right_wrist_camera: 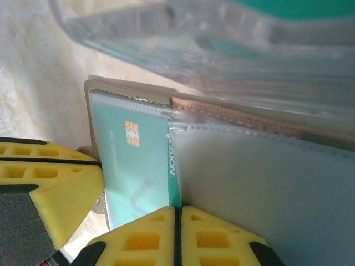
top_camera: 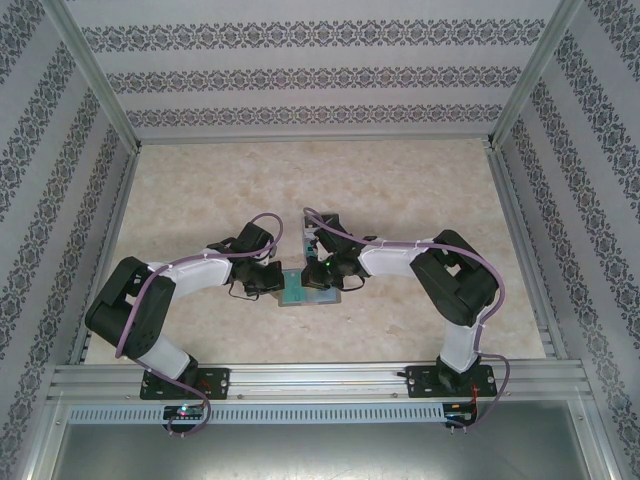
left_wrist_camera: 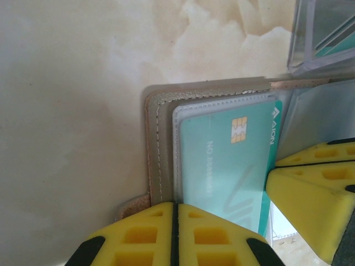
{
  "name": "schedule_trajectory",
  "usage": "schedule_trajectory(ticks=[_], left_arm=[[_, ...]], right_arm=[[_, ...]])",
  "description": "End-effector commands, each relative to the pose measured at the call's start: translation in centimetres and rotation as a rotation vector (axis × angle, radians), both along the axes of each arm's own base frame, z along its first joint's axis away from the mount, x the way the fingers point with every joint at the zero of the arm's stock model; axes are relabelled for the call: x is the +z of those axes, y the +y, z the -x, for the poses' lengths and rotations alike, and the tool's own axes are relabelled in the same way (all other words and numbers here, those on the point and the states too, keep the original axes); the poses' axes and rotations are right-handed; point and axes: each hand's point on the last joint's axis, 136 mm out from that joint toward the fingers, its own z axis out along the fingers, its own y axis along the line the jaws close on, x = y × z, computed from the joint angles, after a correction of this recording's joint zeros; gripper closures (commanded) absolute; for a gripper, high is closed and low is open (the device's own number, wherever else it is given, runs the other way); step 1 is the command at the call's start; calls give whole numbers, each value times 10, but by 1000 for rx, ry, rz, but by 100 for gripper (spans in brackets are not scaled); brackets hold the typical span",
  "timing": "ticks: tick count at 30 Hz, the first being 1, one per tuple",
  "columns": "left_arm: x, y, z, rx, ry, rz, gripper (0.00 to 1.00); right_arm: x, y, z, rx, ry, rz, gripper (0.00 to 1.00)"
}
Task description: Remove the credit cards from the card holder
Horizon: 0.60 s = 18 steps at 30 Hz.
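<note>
Over the card holder [top_camera: 300, 292], which lies open on the table [top_camera: 400, 180], I have both arms reaching in from either side. The left pincer [top_camera: 268, 283] is at the holder's left half and the right pincer [top_camera: 322, 275] is just beside it, over the holder's middle. On the left wrist camera I see the holder's tan stitched border and, just inside it, a teal credit card [left_wrist_camera: 222, 160] with a gold chip and pale lettering, sitting in a clear pocket of the holder. My left pincer is clenched: its yellow pads press flat against each other at the holder's edge, where border and pocket meet. I cannot tell whether any thin layer is caught in that seam. The right pincer's yellow fingers [left_wrist_camera: 310, 194] sit at the card's far long edge, touching or nearly touching the holder. On the right wrist camera that pincer is also clenched, pads together right at the line where the card's lettered edge meets the holder's bluish-grey panel [right_wrist_camera: 266, 194]. Whether it pinches the card, the panel or nothing I cannot make out. The left pincer's fingers [right_wrist_camera: 44, 183] lie against the opposite side of the holder. A clear plastic box [right_wrist_camera: 222, 50] stands on the table behind the holder, blurred, with some teal showing through it.
</note>
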Motion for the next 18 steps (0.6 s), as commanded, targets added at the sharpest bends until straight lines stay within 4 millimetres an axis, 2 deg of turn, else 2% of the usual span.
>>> schedule_trajectory(ticks=[1, 9, 18], left_arm=[[-18, 5, 14, -9, 68, -39, 100], [-19, 5, 15, -10, 68, -43, 100], [-17, 7, 16, -10, 63, -42, 100]], right_arm=[[-3, -8, 3, -5, -11, 37, 100], [5, -30, 4, -43, -42, 76, 100], [10, -41, 7, -38, -55, 101, 100]])
